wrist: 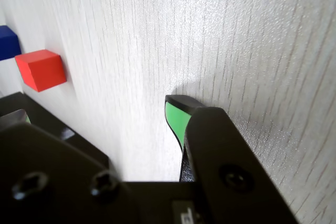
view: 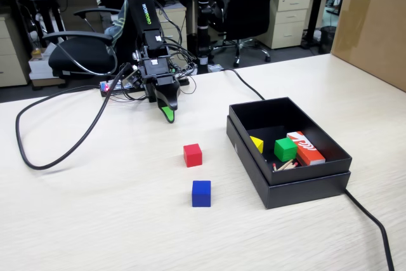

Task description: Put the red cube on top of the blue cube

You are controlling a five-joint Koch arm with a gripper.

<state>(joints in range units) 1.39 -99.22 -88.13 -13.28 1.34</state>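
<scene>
Your red cube (view: 193,155) sits free on the table (view: 114,220), just behind the blue cube (view: 201,193) in the fixed view, left of the black box (view: 304,185). The gripper (view: 167,113) hangs well back, empty, and only one green-tipped jaw shows, so I can't tell its opening. Looks like you haven't started the reach; next you need to bring it over the red cube, jaws spread.

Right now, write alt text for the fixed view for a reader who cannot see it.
A small solid-red cube and a small dark-blue cube sit apart on a pale wood-grain table, red farther back. Behind them the black arm's green-tipped gripper hangs above the table, holding nothing. At right, an open black box holds a green cube and other items.
</scene>
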